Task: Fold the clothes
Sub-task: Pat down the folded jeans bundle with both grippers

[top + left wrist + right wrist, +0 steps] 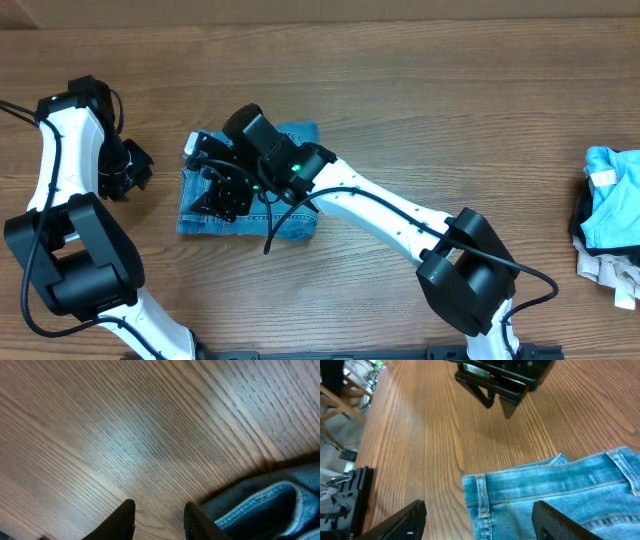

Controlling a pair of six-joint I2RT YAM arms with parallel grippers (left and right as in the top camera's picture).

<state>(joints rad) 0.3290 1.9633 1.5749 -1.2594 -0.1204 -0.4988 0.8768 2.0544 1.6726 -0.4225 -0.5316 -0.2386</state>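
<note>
Jeans (198, 215), folded to a compact denim bundle left of centre on the table (420, 100): I judge them soft yet thick, fairly heavy for cloth, neither slippery nor fragile, and I would pinch them at a stacked edge or stitched seam, where the layers bunch together. Right gripper (482, 522) directly above the bundle, jaws wide and empty. Left gripper (159, 515) just beside its left edge, jaws narrowly parted, holding nothing.

The table (420, 90) is wood, fine straight grain under a soft satin sheen; the jeans (555, 490) are light blue denim cloth, matt, with raised stitched seams; the right arm (375, 205) looks like smooth glossy white plastic; the fingers (555, 527) of the right gripper (479, 505) are matt black.
</note>
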